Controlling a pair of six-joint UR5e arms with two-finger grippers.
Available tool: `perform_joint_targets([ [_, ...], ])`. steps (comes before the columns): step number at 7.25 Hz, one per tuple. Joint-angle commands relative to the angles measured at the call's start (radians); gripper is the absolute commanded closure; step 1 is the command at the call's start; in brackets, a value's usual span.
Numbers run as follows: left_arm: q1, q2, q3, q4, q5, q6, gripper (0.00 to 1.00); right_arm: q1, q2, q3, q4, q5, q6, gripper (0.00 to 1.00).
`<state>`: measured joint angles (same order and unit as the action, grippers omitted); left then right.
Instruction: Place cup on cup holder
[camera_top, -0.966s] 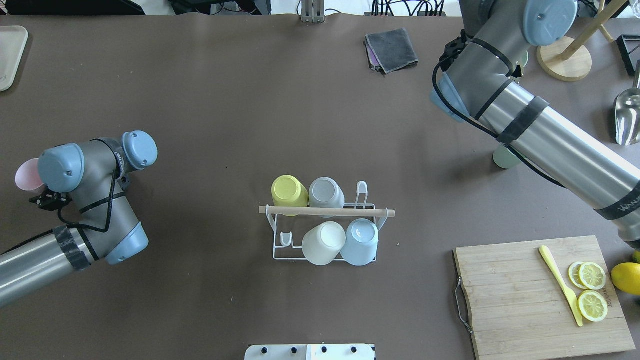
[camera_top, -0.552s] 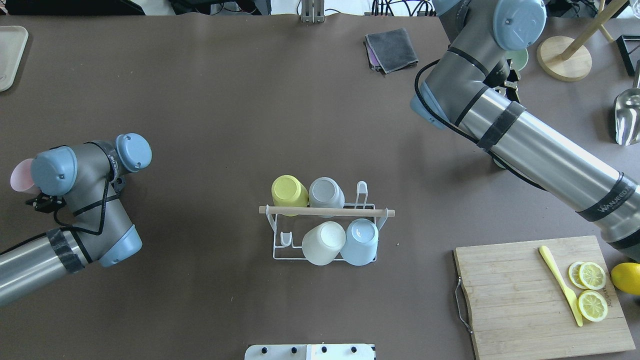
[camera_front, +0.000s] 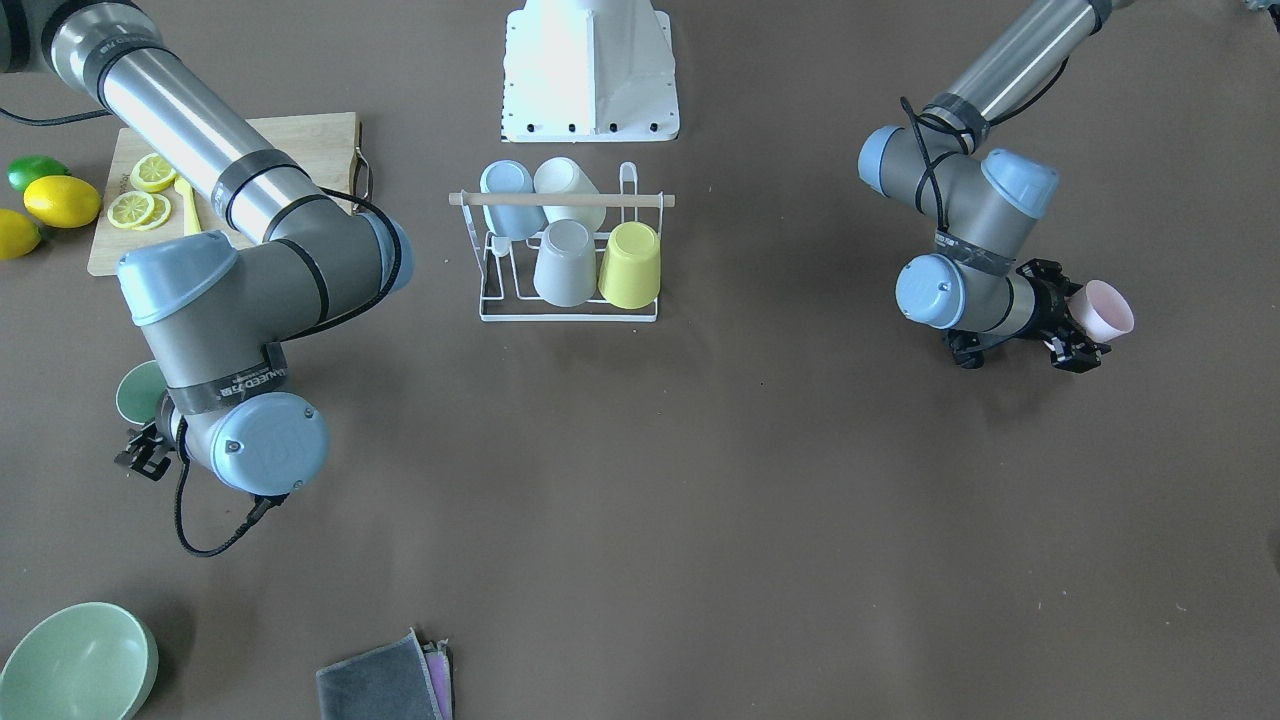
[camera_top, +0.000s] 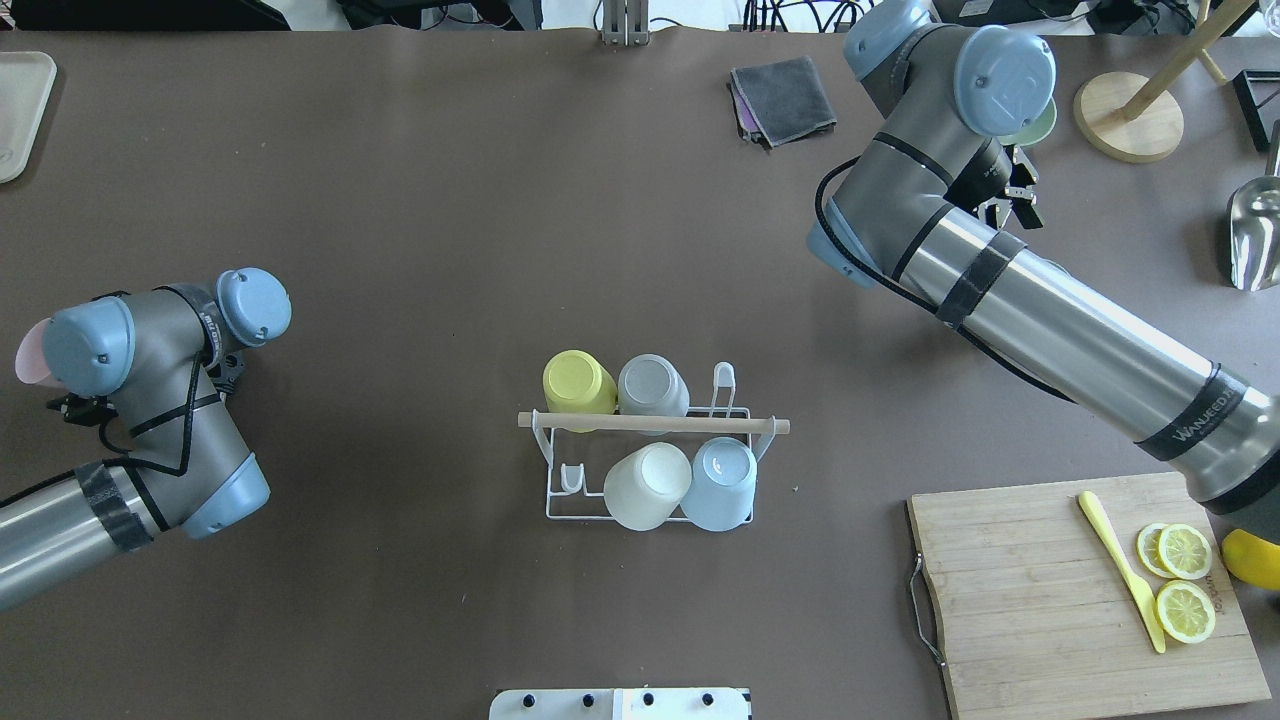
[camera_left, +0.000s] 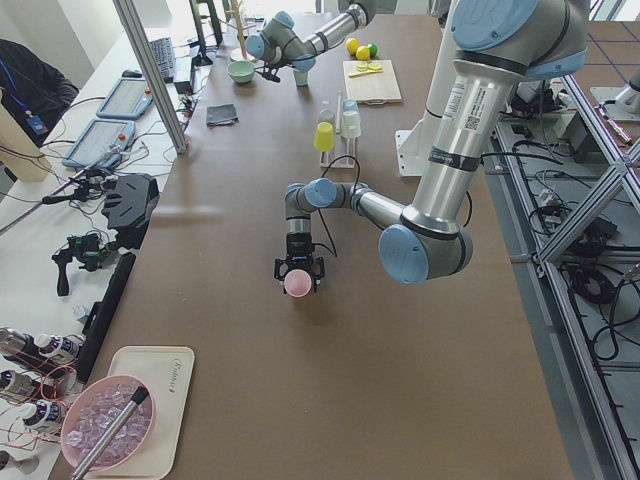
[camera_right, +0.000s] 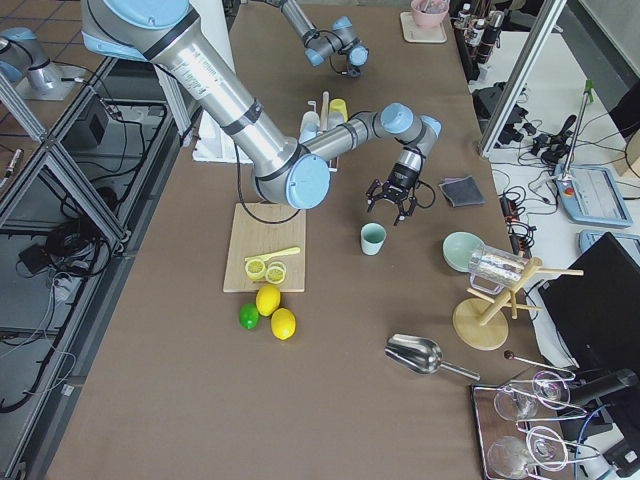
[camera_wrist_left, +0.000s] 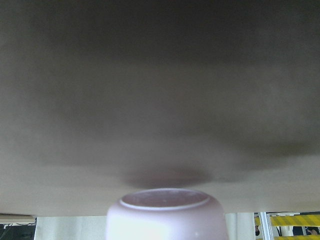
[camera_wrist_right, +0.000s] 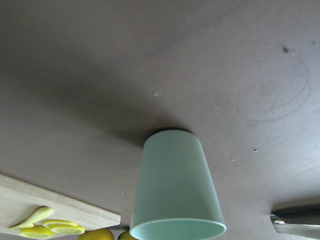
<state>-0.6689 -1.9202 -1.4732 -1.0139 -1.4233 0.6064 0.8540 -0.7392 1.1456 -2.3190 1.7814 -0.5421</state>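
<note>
The white wire cup holder (camera_top: 560, 512) with its wooden rod (camera_top: 650, 424) stands mid-table, with several cups upside down on its prongs; it also shows in the front-facing view (camera_front: 490, 312). My left gripper (camera_front: 1068, 318) is still open around a pink cup (camera_front: 1102, 308) and starting to close, just above the table, far to the robot's left of the holder. The pink cup also shows in the left wrist view (camera_wrist_left: 165, 215). My right gripper (camera_right: 392, 208) is open and empty, above and beside a green cup (camera_right: 372, 238) that stands upright on the table (camera_wrist_right: 175, 185).
A cutting board (camera_top: 1050, 600) with lemon slices and a yellow knife lies at the front right, with lemons (camera_front: 60, 200) beside it. A green bowl (camera_front: 75, 660), a grey cloth (camera_top: 783, 98), a wooden stand (camera_top: 1128, 118) and a metal scoop (camera_top: 1255, 235) are at the far right.
My right arm has swung toward the near side and the centre, now covering the green cup in the overhead view. My left arm has drifted further left with the pink cup.
</note>
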Motion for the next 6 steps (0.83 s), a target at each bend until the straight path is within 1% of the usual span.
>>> perform_joint_targets([
  [1,-0.005,0.007,-0.006,-0.031,0.0,-0.008,0.07,-0.015,0.004,-0.042,0.051,-0.031,-0.085,0.0],
  [2,-0.009,0.007,-0.006,-0.046,-0.002,-0.029,0.11,-0.015,0.003,-0.05,0.059,-0.031,-0.097,0.0],
  [3,-0.017,0.007,-0.013,-0.052,-0.003,-0.034,0.19,-0.015,0.004,-0.081,0.066,-0.033,-0.145,0.0],
  [4,-0.038,0.015,-0.041,-0.052,-0.005,-0.031,0.35,-0.015,0.004,-0.089,0.066,-0.033,-0.157,0.0],
  [5,-0.041,0.036,-0.082,-0.052,-0.005,-0.031,0.45,-0.015,0.009,-0.111,0.066,-0.033,-0.157,0.0],
  [6,-0.055,0.036,-0.091,-0.052,-0.006,-0.031,0.45,-0.015,0.015,-0.128,0.066,-0.033,-0.157,0.0],
])
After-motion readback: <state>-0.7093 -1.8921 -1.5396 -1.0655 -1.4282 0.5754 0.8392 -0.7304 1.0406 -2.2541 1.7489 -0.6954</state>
